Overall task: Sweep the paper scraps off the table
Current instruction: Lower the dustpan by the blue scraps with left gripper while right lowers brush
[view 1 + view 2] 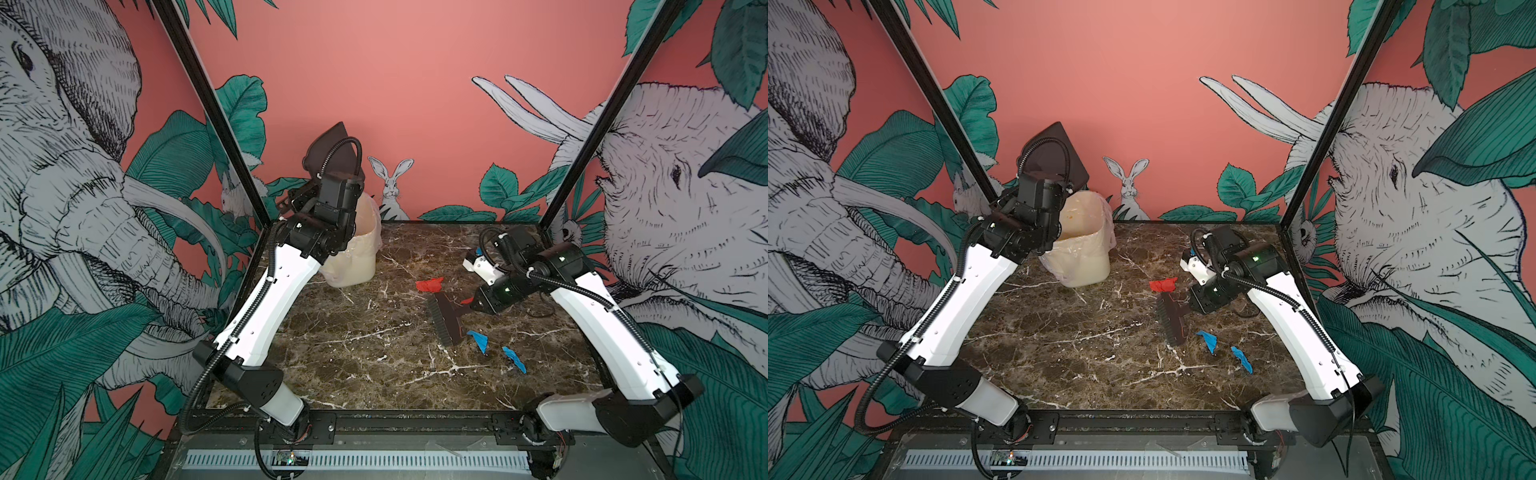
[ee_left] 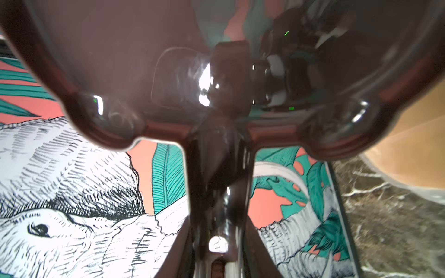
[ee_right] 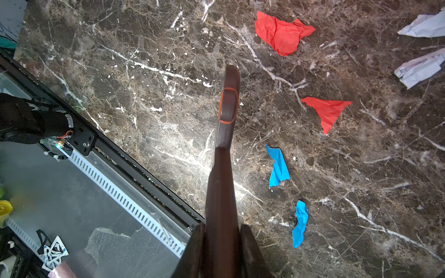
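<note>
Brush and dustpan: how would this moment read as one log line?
dustpan: held up above bin | brush: held low over table | paper scraps there: red, blue, white

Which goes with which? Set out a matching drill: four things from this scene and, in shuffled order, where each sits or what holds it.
1. dark brown plastic dustpan
2. dark brown bristle hand brush
3. cream plastic bin with clear liner
4. two bright blue torn paper scraps

A. lying loose on the brown marble-look table
B. gripped by the right claw
C. standing at the far left corner
D. held aloft by the left claw

Pairs: 1-D, 2-B, 3-C, 4-A
</note>
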Available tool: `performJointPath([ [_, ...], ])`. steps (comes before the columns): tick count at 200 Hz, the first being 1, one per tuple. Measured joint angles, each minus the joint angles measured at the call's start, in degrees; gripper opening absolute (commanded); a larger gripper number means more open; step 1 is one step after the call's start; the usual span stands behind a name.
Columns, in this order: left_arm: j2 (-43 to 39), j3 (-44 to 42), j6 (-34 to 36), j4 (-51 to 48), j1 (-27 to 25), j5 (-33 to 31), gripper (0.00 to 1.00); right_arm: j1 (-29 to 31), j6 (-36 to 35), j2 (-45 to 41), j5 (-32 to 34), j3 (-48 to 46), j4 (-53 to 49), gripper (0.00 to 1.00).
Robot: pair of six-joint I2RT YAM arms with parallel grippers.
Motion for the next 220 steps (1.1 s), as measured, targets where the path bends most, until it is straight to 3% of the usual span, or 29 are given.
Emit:
performJointPath([
  [46, 0.3, 6.5, -13.4, -8.6, -11.1, 5.2, 0.00, -2.0, 1.0, -2.2, 3.7, -0.7, -0.2, 0.00],
  [72, 1.1, 6.1, -24.0, -14.5, -14.3, 10.7, 0.00, -2.6, 1.2, -3.0, 7.9, -0.7, -0.7, 0.00],
  [144, -2.2, -20.7, -48.3, -18.0, -17.4, 29.4, 0.00, -2.8, 1.4, -3.0, 19.3, -0.7, -4.2, 0.00],
  [220, -4.1, -34.7, -60.5, -17.8, -26.6, 40.0, 0.00, -2.8, 2.3, -2.3, 24.9, -5.3, -4.5, 0.00],
])
